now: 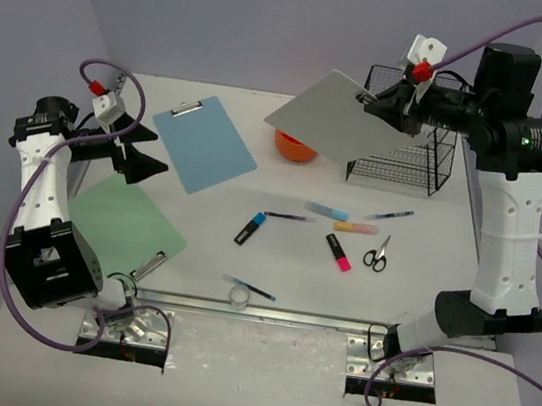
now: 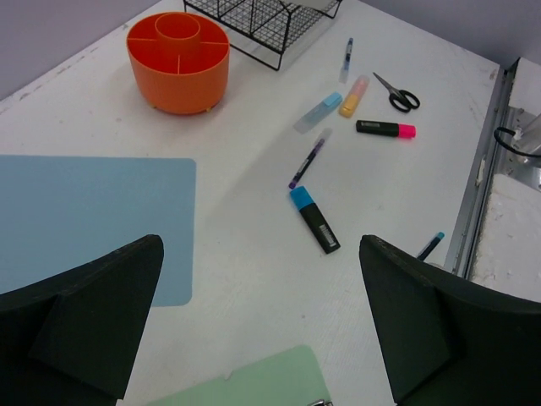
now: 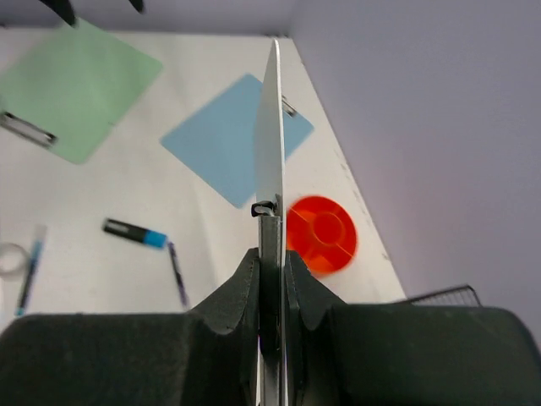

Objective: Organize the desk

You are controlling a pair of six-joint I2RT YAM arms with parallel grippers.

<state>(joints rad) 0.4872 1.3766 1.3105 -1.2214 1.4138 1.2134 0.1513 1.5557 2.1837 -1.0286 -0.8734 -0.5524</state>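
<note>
The white desk (image 1: 205,254) holds a blue clipboard (image 1: 204,143) at the back left and a green clipboard (image 1: 127,223) at the front left. My right gripper (image 1: 371,99) is shut on the clip end of a grey clipboard (image 1: 329,115) and holds it in the air, tilted, above an orange pen holder (image 1: 294,149). In the right wrist view the gripper (image 3: 272,262) pinches the board (image 3: 269,127) edge-on. My left gripper (image 1: 145,163) is open and empty, hovering between the two clipboards; it also shows in the left wrist view (image 2: 260,254).
A black wire rack (image 1: 404,156) stands at the back right. Mid-desk lie a blue-capped highlighter (image 1: 250,228), a pink highlighter (image 1: 338,252), scissors (image 1: 377,253), pale highlighters (image 1: 326,211) and several pens. A tape roll (image 1: 239,298) sits by the front metal rail (image 1: 266,313).
</note>
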